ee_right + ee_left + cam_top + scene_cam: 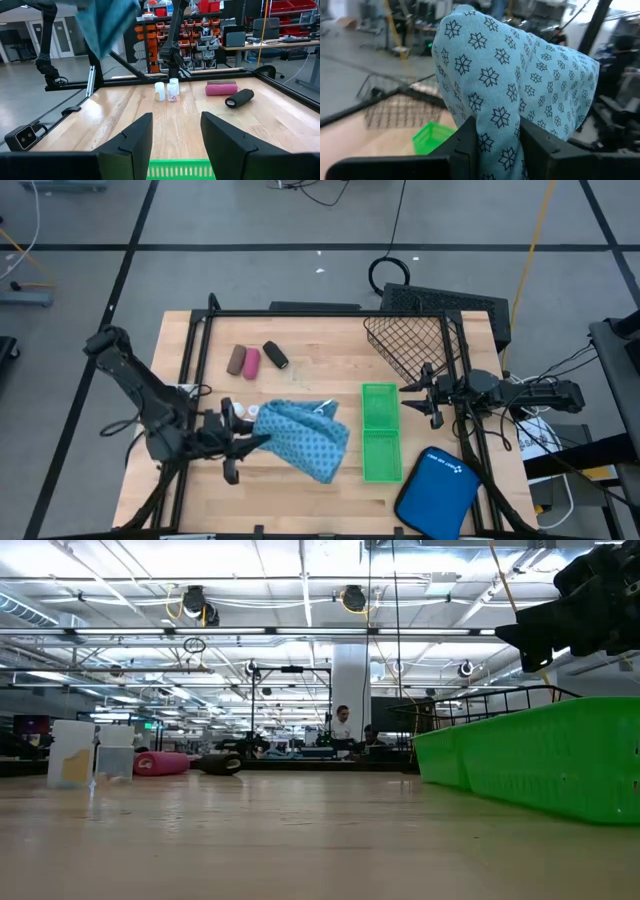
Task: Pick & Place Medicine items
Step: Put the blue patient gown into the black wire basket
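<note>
My left gripper [248, 443] is shut on the teal-blue star-patterned pouch [303, 436], which is in the air over the table's middle and also shows in the right wrist view [107, 20]. The brown roll [236, 360], pink roll [251, 361] and black roll [275, 355] lie side by side on the table farther back. Small white bottles [166, 91] stand on the table near the left arm. My right gripper [408, 398] is open and hovers at the far end of the green tray [380, 432], touching nothing. My left gripper pinches the pouch between its two fingers [467, 140] at the pouch's left end [497, 132]. It comes in roughly level from the table's left. The pouch is lifted clear of the table and bulges out beyond the fingertips toward the right.
A black wire basket [410, 340] sits at the far right corner. A larger smooth blue case [437, 490] lies at the near right edge beside the tray. Bare wood stretches between the rolls and the tray. The low view shows the tray's wall [540, 765] close by.
</note>
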### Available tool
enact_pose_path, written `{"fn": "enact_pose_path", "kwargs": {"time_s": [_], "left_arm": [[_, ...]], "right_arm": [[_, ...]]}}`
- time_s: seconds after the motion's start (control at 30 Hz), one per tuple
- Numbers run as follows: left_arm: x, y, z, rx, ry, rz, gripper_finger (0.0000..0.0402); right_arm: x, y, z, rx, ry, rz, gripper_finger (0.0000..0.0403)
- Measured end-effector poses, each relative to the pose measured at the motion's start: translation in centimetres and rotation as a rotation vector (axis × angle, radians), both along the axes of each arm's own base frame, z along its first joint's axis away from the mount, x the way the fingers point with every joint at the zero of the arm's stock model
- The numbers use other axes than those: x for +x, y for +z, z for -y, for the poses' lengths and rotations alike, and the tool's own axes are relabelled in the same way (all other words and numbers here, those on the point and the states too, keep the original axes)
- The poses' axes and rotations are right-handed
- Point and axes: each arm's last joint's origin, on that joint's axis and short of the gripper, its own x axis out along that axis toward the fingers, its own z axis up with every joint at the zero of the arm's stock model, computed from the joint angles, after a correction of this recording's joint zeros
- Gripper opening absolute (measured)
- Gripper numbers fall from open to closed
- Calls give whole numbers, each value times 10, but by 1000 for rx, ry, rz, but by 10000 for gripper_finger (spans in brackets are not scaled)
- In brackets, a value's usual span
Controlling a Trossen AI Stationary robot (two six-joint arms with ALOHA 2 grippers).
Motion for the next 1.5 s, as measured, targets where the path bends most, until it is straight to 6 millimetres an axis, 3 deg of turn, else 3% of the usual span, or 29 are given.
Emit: {"fn": "enact_pose_path", "kwargs": {"time_s": [0.43, 0.73, 0.93, 1.13, 1.23, 1.37, 1.5], "left_arm": [[4, 16, -5, 66, -110, 111, 100], [5, 16, -6, 73, -109, 111, 100], [9, 15, -9, 75, -133, 110, 100], [13, 15, -13, 89, -132, 112, 100], [16, 15, -17, 87, -138, 117, 100], [20, 15, -21, 69, -153, 124, 100], [23, 16, -25, 63, -159, 133, 100]], "right_arm": [[0, 1, 0, 5, 1, 9, 155], [-2, 18, 0, 363, 42, 164, 155], [-3, 22, 2, 310, -11, 219, 155], [-1, 33, -3, 335, 93, 312, 161], [2, 42, -9, 309, 181, 389, 188], [11, 46, -18, 269, 260, 446, 255], [32, 42, -31, 227, 301, 332, 332]]}}
